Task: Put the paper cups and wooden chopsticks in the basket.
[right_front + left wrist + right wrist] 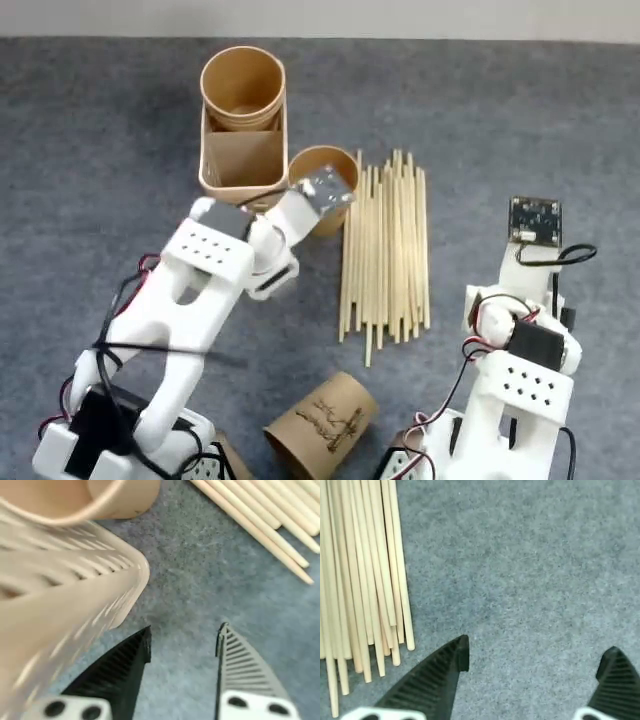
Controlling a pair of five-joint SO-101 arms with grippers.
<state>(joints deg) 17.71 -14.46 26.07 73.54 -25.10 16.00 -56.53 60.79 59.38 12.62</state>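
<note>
A tan slatted basket stands at the back with paper cups nested in its far end. Another paper cup stands upright against the basket's right corner. A third cup lies on its side near the front. Wooden chopsticks lie in a loose bundle right of centre. My left gripper is open and holds nothing, just above the carpet beside the basket corner and the upright cup. My right gripper is wide open over bare carpet, right of the chopsticks.
Grey carpet covers the whole table. The left arm's white body stretches from the front left toward the basket. The right arm sits at the front right, close to the chopsticks' ends.
</note>
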